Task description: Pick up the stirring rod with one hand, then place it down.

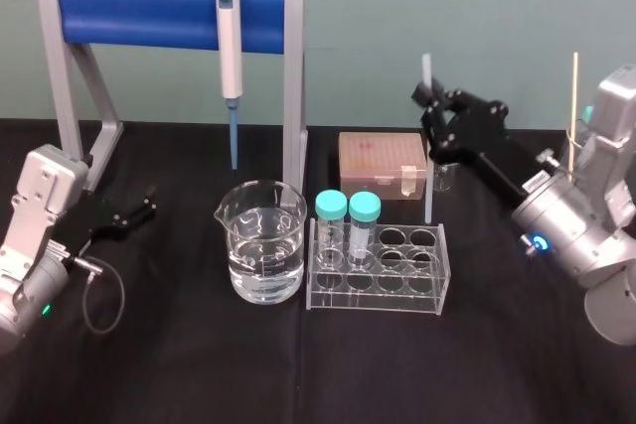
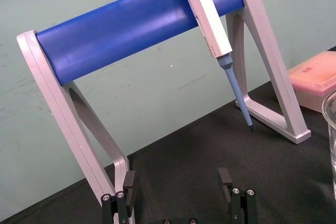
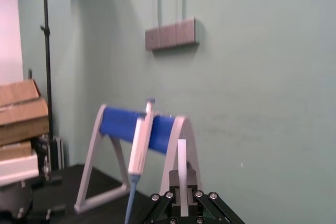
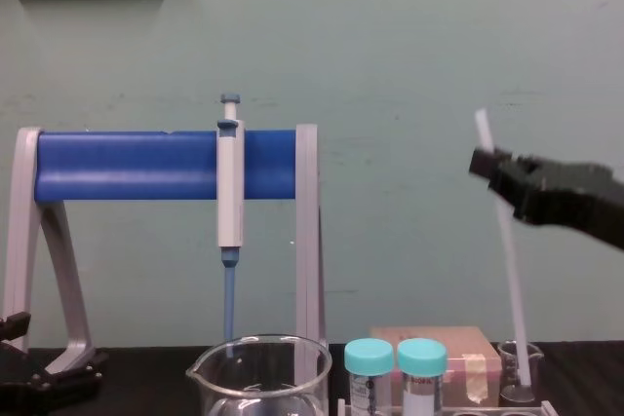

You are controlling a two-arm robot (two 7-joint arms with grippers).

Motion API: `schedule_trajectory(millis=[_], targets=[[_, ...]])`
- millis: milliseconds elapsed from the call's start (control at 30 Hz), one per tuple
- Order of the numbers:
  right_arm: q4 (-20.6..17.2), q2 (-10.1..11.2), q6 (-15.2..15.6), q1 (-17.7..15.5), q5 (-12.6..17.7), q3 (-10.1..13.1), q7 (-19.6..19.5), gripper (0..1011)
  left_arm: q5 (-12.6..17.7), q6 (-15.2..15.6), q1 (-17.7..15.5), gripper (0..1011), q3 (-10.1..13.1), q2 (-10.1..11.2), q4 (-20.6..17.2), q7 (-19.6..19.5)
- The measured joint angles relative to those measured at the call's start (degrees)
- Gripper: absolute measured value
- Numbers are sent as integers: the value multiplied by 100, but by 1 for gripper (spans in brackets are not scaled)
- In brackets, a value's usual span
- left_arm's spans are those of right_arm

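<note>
The rod (image 1: 428, 178) stands nearly upright, right of centre in the head view, its long axis vertical and its top tipped slightly left in the chest view; my right gripper (image 1: 430, 98) pinches it near the top; my left gripper (image 1: 144, 208) sits at mid-left, jaws spread wide.

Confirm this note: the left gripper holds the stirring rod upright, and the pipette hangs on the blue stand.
Wrong arm. The head view shows the right gripper with its fingers shut on the stirring rod, holding it upright. The left gripper rests open and empty near the blue stand, where the pipette does hang.
</note>
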Motion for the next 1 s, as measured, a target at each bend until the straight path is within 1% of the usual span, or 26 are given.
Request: schedule_trajectory(millis=[167, 400, 767, 1000], targets=[[-311, 30, -68, -66, 56, 151, -1, 67, 0, 0, 0, 1000, 0, 0, 0, 0], [-525, 81, -61, -137, 59, 261, -62, 67, 0, 0, 0, 1000, 0, 0, 0, 0], [-658, 203, 45, -258, 54, 327, -62, 67, 0, 0, 0, 1000, 0, 0, 0, 0], [-666, 232, 51, -270, 53, 340, -33, 67, 0, 0, 0, 1000, 0, 0, 0, 0]])
